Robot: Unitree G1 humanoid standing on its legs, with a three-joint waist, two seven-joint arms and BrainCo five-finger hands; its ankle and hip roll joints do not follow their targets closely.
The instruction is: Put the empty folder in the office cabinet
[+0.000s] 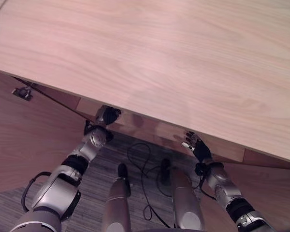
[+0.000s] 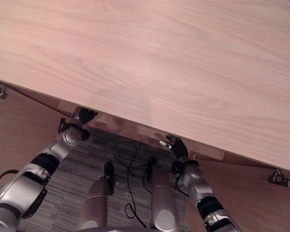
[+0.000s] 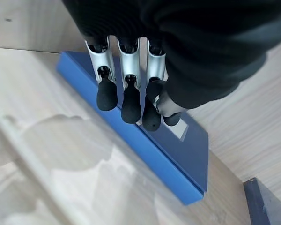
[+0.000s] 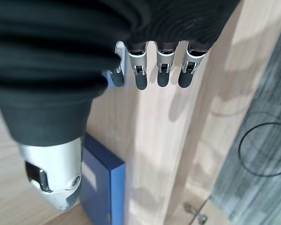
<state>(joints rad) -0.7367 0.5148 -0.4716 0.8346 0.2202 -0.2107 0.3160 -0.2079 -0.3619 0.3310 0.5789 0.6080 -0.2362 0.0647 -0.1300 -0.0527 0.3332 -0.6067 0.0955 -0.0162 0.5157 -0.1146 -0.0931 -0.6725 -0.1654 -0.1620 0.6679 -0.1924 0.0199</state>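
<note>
The flat blue folder with a pale label patch [image 3: 145, 140] is lying on a light wood shelf [image 3: 47, 140] inside the cabinet, so it looks like it's pretty much in place already. In the right wrist view the same folder [image 4: 100, 183] sits just inside the shelf's front edge.

The left hand [image 3: 131, 89] is right over it, fingers curled closed, dark tips pointing down at the folder's top face. Hard to say if they're actually touching it; it's not gripping anything.

The right hand [image 4: 150, 70] hangs near the front of the cabinet with fingers straight and relaxed, holding nothing.

From the head camera, the big pale wooden cabinet top [image 1: 183, 58] covers most of the scene, both arms reaching under it.

Best bet: draw both hands straight back without snagging the folder.
</note>
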